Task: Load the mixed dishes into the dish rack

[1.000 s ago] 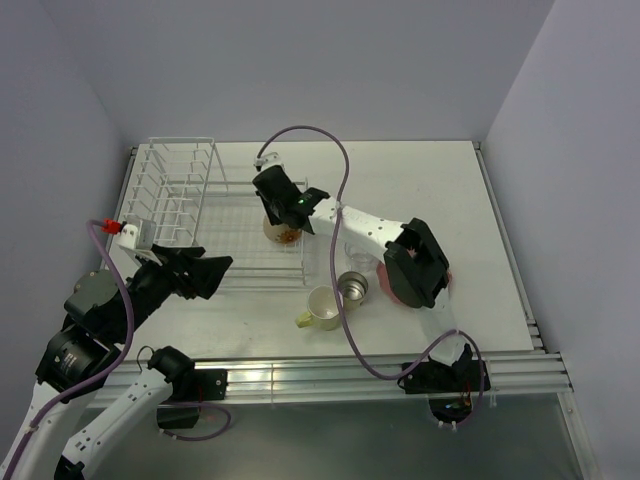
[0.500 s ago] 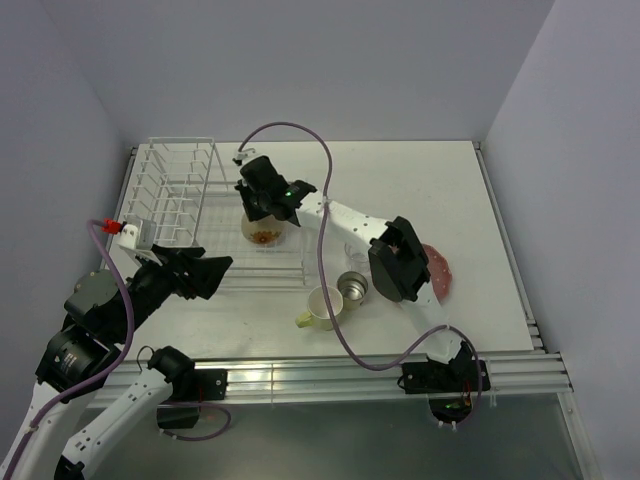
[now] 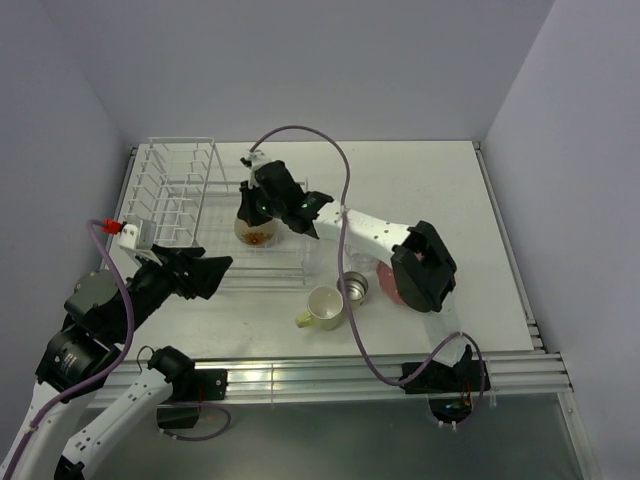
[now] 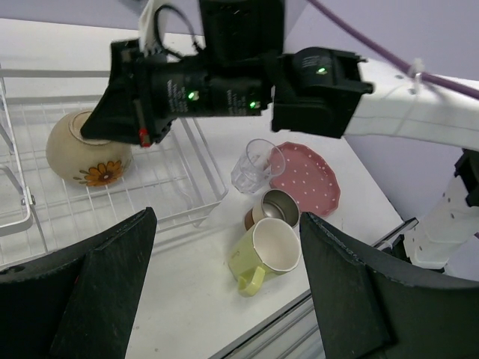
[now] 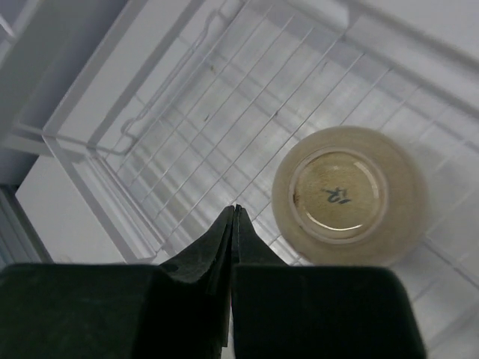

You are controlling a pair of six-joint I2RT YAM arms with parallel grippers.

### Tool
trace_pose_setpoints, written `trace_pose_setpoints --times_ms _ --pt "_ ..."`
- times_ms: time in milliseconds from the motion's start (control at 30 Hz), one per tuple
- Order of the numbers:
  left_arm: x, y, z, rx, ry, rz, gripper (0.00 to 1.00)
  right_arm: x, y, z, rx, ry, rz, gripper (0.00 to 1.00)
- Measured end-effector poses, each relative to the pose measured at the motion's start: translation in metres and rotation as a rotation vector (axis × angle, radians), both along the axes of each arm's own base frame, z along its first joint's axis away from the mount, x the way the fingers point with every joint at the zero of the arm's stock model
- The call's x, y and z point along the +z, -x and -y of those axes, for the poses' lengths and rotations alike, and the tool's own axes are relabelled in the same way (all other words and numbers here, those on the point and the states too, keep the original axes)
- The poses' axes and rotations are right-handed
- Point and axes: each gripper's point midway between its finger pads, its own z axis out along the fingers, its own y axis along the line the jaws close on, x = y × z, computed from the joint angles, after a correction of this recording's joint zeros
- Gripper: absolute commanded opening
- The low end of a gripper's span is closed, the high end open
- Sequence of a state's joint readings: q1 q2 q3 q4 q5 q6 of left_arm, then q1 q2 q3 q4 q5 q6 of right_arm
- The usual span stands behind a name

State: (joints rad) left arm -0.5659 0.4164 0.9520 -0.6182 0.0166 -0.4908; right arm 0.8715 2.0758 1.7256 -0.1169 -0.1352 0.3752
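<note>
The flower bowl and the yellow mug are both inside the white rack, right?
No. Only the bowl is inside the rack; the mug sits outside it on the table, beside the steel cup. The left wrist view shows this.

white wire rack (image 4: 172,168); clear glass tumbler (image 4: 254,166)

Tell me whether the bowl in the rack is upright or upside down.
Upside down: the bowl shows its foot ring and marked base upward, resting on the rack.

White table (image 3: 430,180), wire dish rack (image 3: 175,190) at left, pale mug (image 4: 269,250), steel cup (image 4: 278,206), clear tumbler (image 4: 254,166), pink dotted plate (image 4: 308,179)
</note>
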Motion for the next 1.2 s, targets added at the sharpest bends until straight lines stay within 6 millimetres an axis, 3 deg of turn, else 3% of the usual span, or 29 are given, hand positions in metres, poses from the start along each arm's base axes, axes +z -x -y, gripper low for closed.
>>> trace_pose_setpoints --times_ms 167,267,400,600,767,867,967,1067,1200 --pt "-0.002 -0.002 0.001 0.000 0.000 -0.001 0.84 0.042 -0.018 0.032 -0.148 0.033 0.089 0.00" --pt "-0.008 -0.003 0.002 0.000 -0.006 -0.011 0.84 0.050 -0.029 0.049 -0.222 0.089 0.118 0.00" --pt "-0.010 -0.004 0.003 0.000 -0.009 -0.016 0.83 0.035 -0.037 0.067 -0.289 0.201 0.115 0.00" --pt "-0.010 -0.004 0.003 0.000 -0.009 -0.016 0.83 -0.018 -0.045 0.085 -0.351 0.387 0.068 0.00" --pt "-0.008 -0.004 0.003 0.000 -0.010 -0.016 0.83 -0.055 -0.055 0.081 -0.368 0.498 0.046 0.00" --pt "-0.007 -0.004 0.003 0.000 -0.008 -0.014 0.83 -0.064 -0.057 0.069 -0.337 0.503 0.037 0.00" --pt "-0.007 -0.005 0.003 0.000 -0.010 -0.016 0.83 -0.064 -0.050 0.046 -0.251 0.425 0.003 0.00" --pt "-0.008 -0.006 0.004 0.000 -0.012 -0.020 0.83 -0.052 -0.044 0.016 -0.173 0.278 0.003 0.00" --pt "-0.008 -0.006 0.004 0.000 -0.013 -0.022 0.83 -0.044 -0.028 0.003 -0.111 0.168 -0.015 0.00"
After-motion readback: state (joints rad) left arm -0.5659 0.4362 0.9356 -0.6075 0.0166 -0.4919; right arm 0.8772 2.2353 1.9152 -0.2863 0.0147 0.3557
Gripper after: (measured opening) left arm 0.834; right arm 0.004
